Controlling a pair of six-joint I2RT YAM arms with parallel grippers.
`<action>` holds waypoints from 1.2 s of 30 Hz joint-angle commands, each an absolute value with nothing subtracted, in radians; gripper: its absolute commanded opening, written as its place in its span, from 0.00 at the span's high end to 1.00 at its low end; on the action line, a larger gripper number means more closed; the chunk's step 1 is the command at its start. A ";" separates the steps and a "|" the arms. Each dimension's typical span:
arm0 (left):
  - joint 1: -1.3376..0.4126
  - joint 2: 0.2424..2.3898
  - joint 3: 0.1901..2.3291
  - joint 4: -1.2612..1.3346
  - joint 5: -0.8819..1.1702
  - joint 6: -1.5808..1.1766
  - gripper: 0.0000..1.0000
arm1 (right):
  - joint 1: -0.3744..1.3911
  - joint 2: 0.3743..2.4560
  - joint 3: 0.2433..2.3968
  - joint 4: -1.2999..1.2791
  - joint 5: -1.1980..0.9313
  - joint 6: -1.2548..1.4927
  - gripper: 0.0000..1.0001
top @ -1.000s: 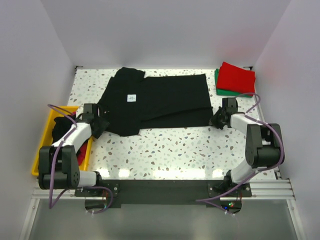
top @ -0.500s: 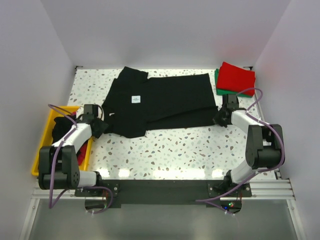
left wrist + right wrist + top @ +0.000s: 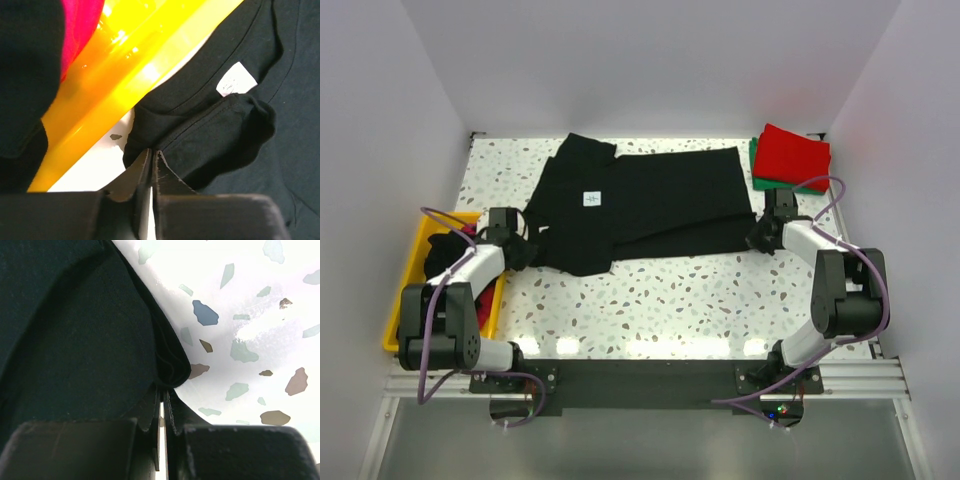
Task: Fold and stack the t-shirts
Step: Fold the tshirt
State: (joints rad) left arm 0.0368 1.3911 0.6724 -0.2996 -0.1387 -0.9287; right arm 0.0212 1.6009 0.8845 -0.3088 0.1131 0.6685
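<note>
The black t-shirt [image 3: 650,205] lies spread across the far half of the speckled desk [image 3: 670,300], its neck to the left with the small white neck label [image 3: 590,199] facing up, and its body running right towards the hem. The left end effector [image 3: 520,248] sits low at the shirt's near left edge, just beside the yellow bin [image 3: 405,300]; in its wrist view the two fingers are pressed almost together on a thin fold of black cloth at the shirt's edge, below the collar. The right end effector [image 3: 757,238] is at the shirt's near right corner, its fingers pressed together and pinching the doubled hem where it curls up off the desk. At the far right corner the red t-shirt [image 3: 792,155] lies folded on top of the green t-shirt [image 3: 758,172], apart from the black one. The bin at the left edge holds a pink t-shirt [image 3: 80,25] and a dark cloth [image 3: 25,75] beside it
</note>
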 commanded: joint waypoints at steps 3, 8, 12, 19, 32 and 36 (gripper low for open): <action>0.032 1.396 0.718 -0.290 -0.152 -0.904 1.00 | 0.015 1.580 0.917 -0.327 0.126 0.650 1.00; 0.038 1.393 0.782 -0.382 -0.224 -0.870 1.00 | 0.003 1.568 0.894 -0.350 0.110 0.643 1.00; 0.044 1.378 0.831 -0.439 -0.270 -0.844 1.00 | 0.003 1.543 0.870 -0.373 0.107 0.630 1.00; 0.049 1.348 0.839 -0.500 -0.293 -0.805 1.00 | -0.034 1.494 0.821 -0.414 0.098 0.611 1.00; 0.049 1.230 0.688 -0.523 -0.226 -0.798 1.00 | -0.095 1.362 0.733 -0.528 0.084 0.600 1.00; 0.049 1.216 0.641 -0.515 -0.212 -0.802 1.00 | -0.120 1.338 0.707 -0.535 0.068 0.581 1.00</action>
State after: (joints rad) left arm 0.0383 1.2423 0.6628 -0.5198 -0.1894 -0.8181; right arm -0.0940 1.3739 0.7227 -0.5034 0.0418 0.6167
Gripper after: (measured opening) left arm 0.015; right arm 0.015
